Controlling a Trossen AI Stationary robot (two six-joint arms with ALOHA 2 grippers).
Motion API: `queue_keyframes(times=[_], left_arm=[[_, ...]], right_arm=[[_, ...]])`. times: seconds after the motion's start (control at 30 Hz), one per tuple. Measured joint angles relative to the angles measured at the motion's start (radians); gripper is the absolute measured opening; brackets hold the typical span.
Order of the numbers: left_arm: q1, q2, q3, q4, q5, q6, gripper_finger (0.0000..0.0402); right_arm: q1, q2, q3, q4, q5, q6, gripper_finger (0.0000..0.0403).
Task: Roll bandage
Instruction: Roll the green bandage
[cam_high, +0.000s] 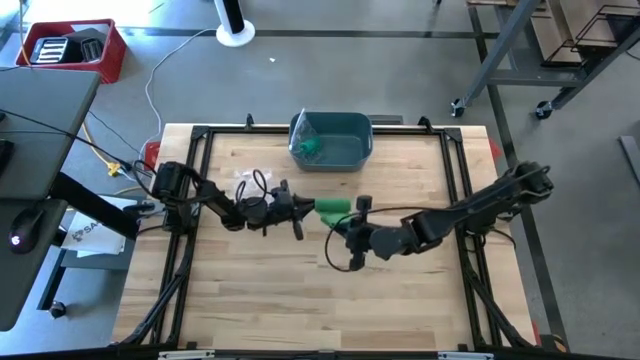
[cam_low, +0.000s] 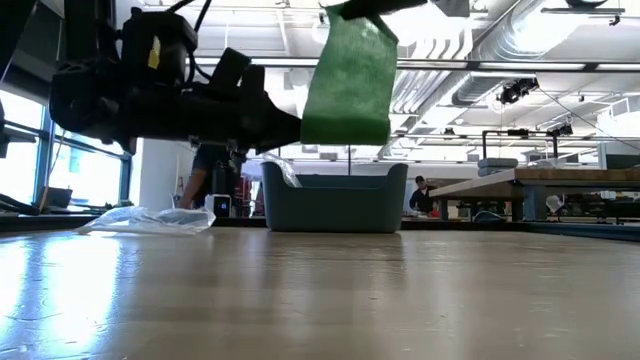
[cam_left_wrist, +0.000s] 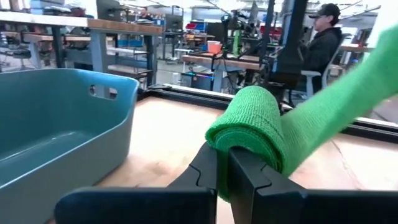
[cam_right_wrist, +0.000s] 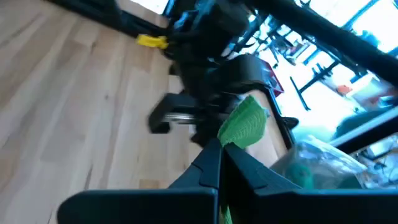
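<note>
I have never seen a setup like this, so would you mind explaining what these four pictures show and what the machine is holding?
These are two dark robot arms at a wooden table, each ending in a two-finger pincer. One picture looks straight down, one looks level across the tabletop, and two come from cameras on the wrists. The left pincer and right pincer meet mid-table, both shut on a green bandage, held in the air: the left grips its rolled end, the right its loose strip. A teal bin stands at the far edge with something green inside, and a crumpled clear plastic wrapper lies beside it. A person sits in the room behind.
</note>
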Motion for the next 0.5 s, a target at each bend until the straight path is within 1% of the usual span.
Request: queue_keyframes(times=[0.13,0.27,0.33,0.43,0.5], left_arm=[[-0.025,-0.001,0.000,0.027,0.010,0.019,0.0005],[-0.045,-0.011,0.000,0.044,0.035,0.065,0.0005],[-0.049,-0.030,-0.002,0.030,0.035,0.066,0.0005],[-0.049,-0.074,-0.015,0.016,0.035,0.068,0.0005],[-0.047,-0.114,-0.032,0.016,0.035,0.068,0.0005]], right_arm=[[-0.027,-0.014,0.045,-0.073,-0.003,0.039,0.0000],[-0.040,-0.014,0.050,-0.102,-0.081,0.073,0.0000],[-0.039,-0.014,0.050,-0.116,-0.148,0.103,0.0000],[-0.028,-0.010,0.050,-0.137,-0.316,0.165,0.0000],[-0.014,0.002,0.050,-0.151,-0.399,0.204,0.0000]])
